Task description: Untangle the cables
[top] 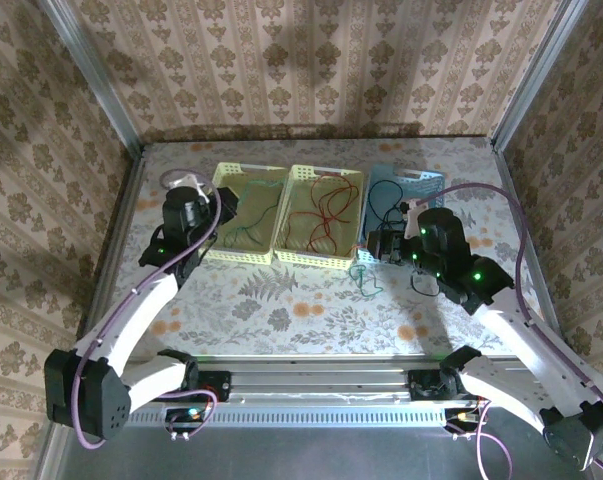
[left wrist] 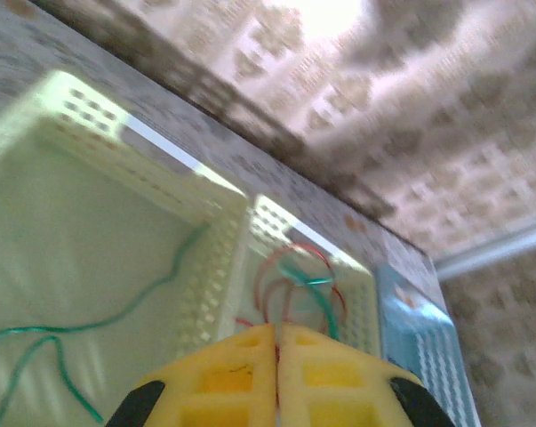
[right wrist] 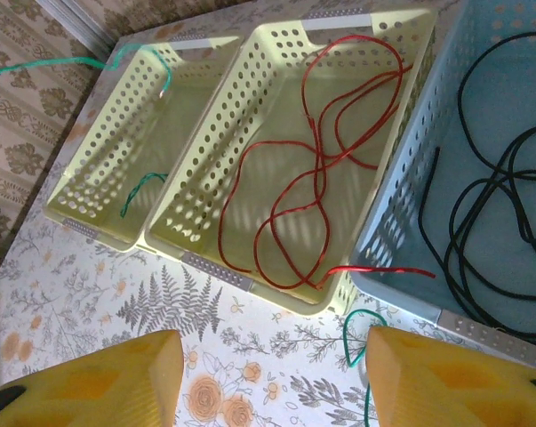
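Sorting seems nearly done: the red cable (right wrist: 312, 178) is laid in the middle basket (right wrist: 216, 160), the black cable (right wrist: 461, 89) in the blue basket (right wrist: 401, 178) right of it, a green cable (left wrist: 116, 316) left of it. A green strand (right wrist: 348, 338) lies on the tabletop (right wrist: 116, 311) before it — a grasp by the open right end effector (right wrist: 275, 356) seems called for. The left end effector (left wrist: 276, 334) is shut, a green cable pinched.

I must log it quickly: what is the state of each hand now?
Left hand: closed, holding a green cable.
Right hand: open, holding nothing.

White arms (top: 131, 310) — lilac cables (top: 518, 262), yellow fingers (right wrist: 99, 378)
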You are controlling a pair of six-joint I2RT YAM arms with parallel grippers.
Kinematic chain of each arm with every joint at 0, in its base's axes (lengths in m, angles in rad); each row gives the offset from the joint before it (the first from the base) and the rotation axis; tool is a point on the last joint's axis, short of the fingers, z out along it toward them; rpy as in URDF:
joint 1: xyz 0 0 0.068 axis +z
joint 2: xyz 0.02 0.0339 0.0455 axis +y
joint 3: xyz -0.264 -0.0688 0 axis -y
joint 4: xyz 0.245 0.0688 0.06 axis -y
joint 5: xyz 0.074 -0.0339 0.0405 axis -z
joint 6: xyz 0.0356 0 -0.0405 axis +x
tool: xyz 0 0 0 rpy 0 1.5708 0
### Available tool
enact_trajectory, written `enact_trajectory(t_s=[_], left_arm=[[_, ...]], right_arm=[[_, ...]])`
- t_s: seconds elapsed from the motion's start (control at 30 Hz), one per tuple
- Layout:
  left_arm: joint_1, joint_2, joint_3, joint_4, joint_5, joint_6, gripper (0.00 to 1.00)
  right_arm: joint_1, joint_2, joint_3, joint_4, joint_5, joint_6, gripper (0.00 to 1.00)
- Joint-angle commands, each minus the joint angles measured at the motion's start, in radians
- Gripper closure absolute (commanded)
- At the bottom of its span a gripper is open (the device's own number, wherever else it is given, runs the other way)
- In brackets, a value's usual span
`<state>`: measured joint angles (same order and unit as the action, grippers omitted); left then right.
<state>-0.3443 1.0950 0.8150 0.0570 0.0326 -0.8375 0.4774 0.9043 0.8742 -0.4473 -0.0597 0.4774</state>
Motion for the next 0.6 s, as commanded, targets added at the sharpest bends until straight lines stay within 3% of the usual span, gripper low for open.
enact_trajectory(t_s=[0.0, 0.2, 0.3, 0.4, 0.47, 0.57], left_arm=[[0.013, 0.022, -0.028, 0.100, -0.193, -0.053, 1.00], [0.025, 0.215, 0.004, 0.164, -0.272, -0.048, 1.00], [0.028, 0.317, 0.025, 0.217, -0.236, -0.052, 0.97], [0.030, 0.383, 0.045, 0.228, -0.199, -0.075, 0.61], [0.026, 0.395, 0.068, 0.184, -0.200, -0.073, 0.28], [0.018, 0.366, 0.101, 0.105, -0.208, -0.035, 0.08]], right_arm=[[-0.005, 0.004, -0.024, -0.002, -0.027, 0.006, 0.42], [-0.003, 0.020, -0.008, -0.019, -0.055, -0.012, 0.42], [-0.003, 0.027, -0.001, -0.040, -0.059, -0.027, 0.42], [0.000, 0.030, -0.006, -0.052, -0.068, -0.032, 0.43], [0.004, 0.037, -0.009, -0.064, -0.066, -0.033, 0.44], [0.013, 0.055, -0.013, -0.082, -0.057, -0.036, 0.44]])
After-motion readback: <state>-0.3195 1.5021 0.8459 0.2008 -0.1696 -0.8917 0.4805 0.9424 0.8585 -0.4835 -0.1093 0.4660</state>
